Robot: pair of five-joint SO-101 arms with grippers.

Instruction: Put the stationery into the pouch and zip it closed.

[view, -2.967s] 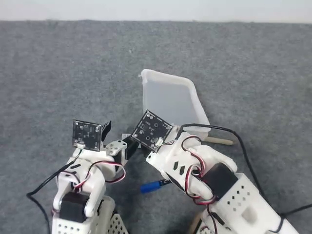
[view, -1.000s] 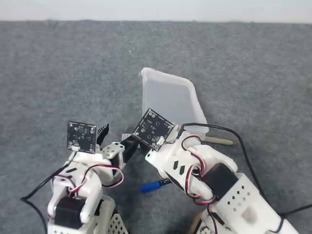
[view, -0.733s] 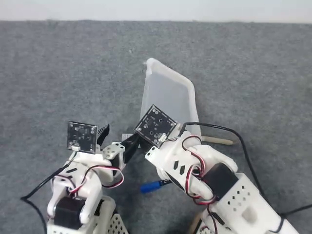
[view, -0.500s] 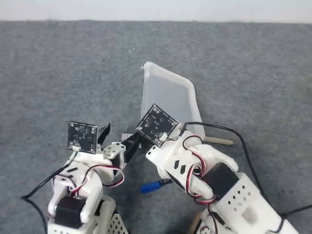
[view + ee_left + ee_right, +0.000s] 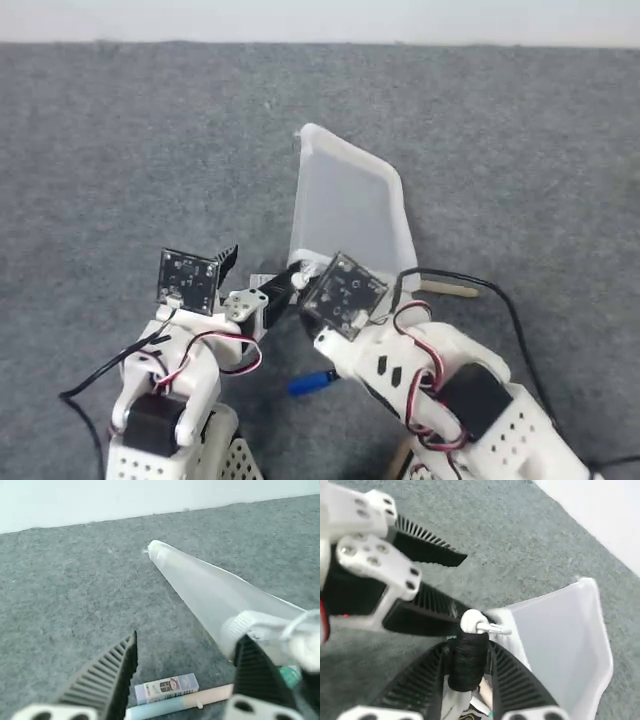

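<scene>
Right gripper (image 5: pixel 468 650) is clamped shut on the pouch's white zip pull, as far as I can tell. The pull sits right at the near edge of the pouch (image 5: pixel 560 630). From the high view, that gripper (image 5: pixel 300 276) is at the pouch's near-left corner.

Left gripper (image 5: pixel 189 642) is wide open with nothing in it. It's just left of the right one, and its right finger is close beside the white zip pull. In the right wrist view you can see it (image 5: pixel 460 587) spread open next to the zip pull.

Below its open fingers, on the grey bench (image 5: pixel 120 150), there's a small labelled eraser (image 5: pixel 166 687) and a pastel pen (image 5: pixel 170 706) right beside it, on the near side.

The pouch (image 5: pixel 345 205) is translucent white, a bit right of centre, running from the grippers toward the far side. Can't tell how far its zip is open.

Outside the pouch: a blue pen (image 5: pixel 312 382) near the arm bases, and a wooden stick (image 5: pixel 450 290) by the pouch's near-right corner.
</scene>
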